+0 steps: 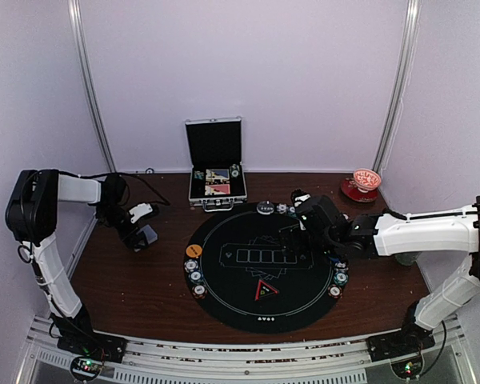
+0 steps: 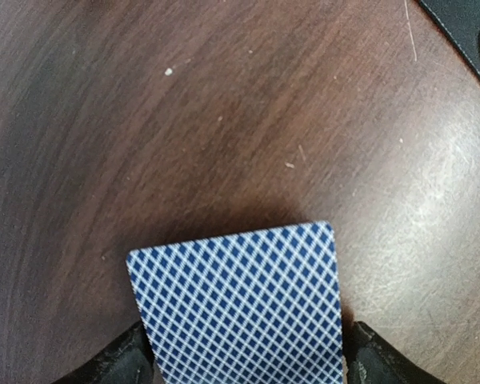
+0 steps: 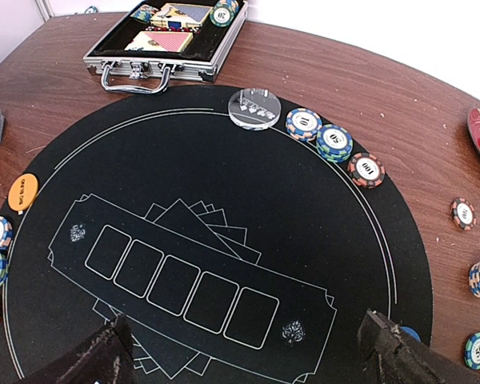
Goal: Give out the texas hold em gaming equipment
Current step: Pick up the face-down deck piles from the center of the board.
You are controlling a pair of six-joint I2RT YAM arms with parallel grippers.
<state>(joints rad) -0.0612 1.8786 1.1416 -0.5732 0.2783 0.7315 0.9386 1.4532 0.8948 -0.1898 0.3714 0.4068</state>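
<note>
A pack of blue-lattice-backed playing cards (image 2: 240, 304) sits between the fingers (image 2: 124, 364) of my left gripper (image 2: 248, 364), resting on the bare wood left of the mat; from above the gripper (image 1: 146, 238) appears near the table's left side. My right gripper (image 3: 248, 360) hangs open over the black mat (image 3: 224, 168), its fingers (image 3: 392, 356) wide apart with nothing between them. Striped poker chips (image 3: 334, 142) line the mat's far right rim, and more chips (image 1: 194, 276) lie at its left rim. An orange button disc (image 3: 22, 193) rests on the left edge.
The silver case (image 1: 216, 192) stands open behind the mat with cards and chips inside. A clear round disc (image 3: 254, 108) lies at the mat's far edge. Loose chips (image 3: 462, 213) lie on the wood to the right. A red plate (image 1: 360, 188) is at the back right.
</note>
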